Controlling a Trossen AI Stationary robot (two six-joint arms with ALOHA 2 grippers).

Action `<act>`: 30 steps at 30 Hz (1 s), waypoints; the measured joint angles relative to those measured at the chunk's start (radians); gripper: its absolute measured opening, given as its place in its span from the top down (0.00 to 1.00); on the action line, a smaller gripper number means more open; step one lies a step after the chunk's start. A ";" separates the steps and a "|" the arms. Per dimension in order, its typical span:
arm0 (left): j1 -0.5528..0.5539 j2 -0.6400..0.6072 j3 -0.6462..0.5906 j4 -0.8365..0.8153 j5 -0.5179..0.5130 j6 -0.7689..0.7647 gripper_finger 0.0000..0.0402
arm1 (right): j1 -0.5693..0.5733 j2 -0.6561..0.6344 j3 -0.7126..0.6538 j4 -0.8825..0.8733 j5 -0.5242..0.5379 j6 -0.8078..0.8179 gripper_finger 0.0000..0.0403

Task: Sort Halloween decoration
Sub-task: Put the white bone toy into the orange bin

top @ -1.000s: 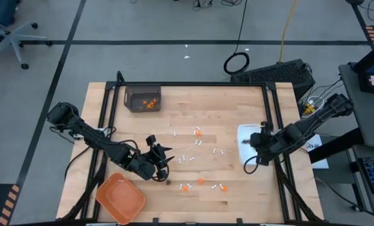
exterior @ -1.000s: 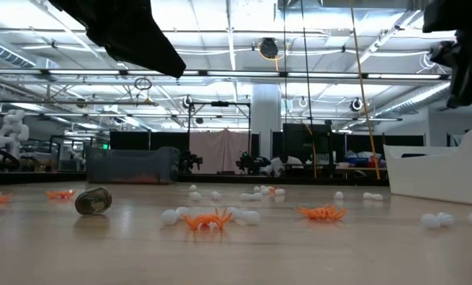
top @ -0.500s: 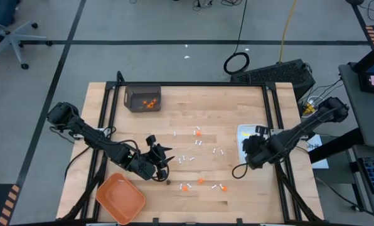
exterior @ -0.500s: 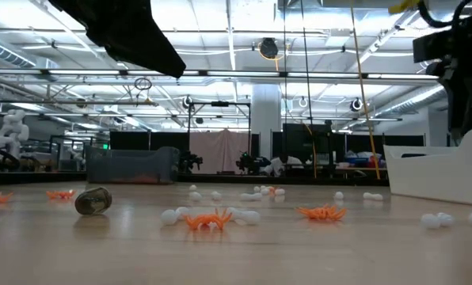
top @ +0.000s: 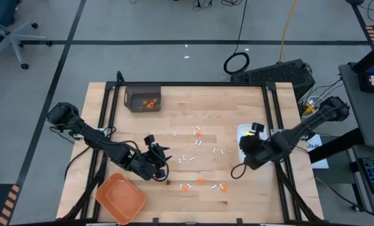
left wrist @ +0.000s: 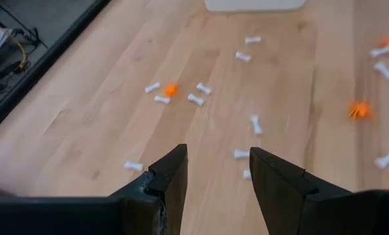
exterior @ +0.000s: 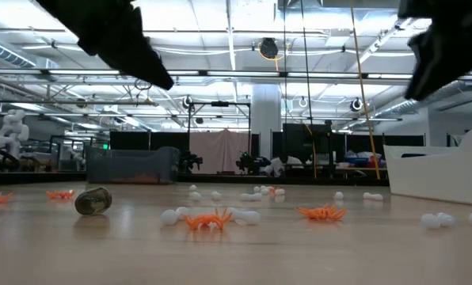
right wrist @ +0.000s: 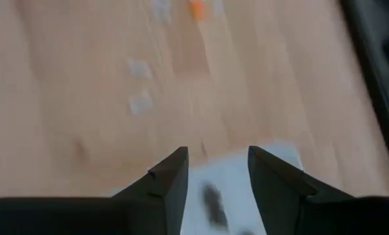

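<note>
From above, a wooden table point(top: 193, 113) carries a scatter of tiny Halloween pieces: white sticks point(top: 203, 142) and orange bits point(top: 198, 132) spread across its middle and toward six o'clock, with one dark bit point(top: 169, 183) at about seven o'clock. A dark bin point(top: 142, 98) holding orange pieces sits at eleven o'clock, an orange tray point(top: 120, 198) at seven o'clock, and a white dish point(top: 242, 135) at three o'clock. The left gripper point(top: 162, 157) hangs near the tray, just beside the dark bit. The right gripper point(top: 245, 143) hovers at the dish's inner edge.

At table height, orange bits point(exterior: 208, 219) and white sticks point(exterior: 244, 215) lie in the foreground, a dark roundish piece point(exterior: 93, 200) rests at nine o'clock, and the white dish point(exterior: 438, 170) stands at three o'clock. Both arms show only as dark shapes at the upper corners.

The left wrist camera shows the left gripper point(left wrist: 218, 171) with jaws apart and nothing between them, above bare wood with white sticks point(left wrist: 196, 99) and orange bits point(left wrist: 359, 109) ahead.

The right wrist camera, blurred, shows the right gripper point(right wrist: 217, 171) with jaws parted and empty over the white dish point(right wrist: 237, 189), where a dark bit point(right wrist: 212, 197) lies; white and orange pieces smear across the wood beyond.
</note>
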 joint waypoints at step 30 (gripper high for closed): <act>0.429 0.000 0.000 -0.086 0.452 0.461 0.58 | 0.063 0.370 -0.079 0.937 0.079 -0.639 0.68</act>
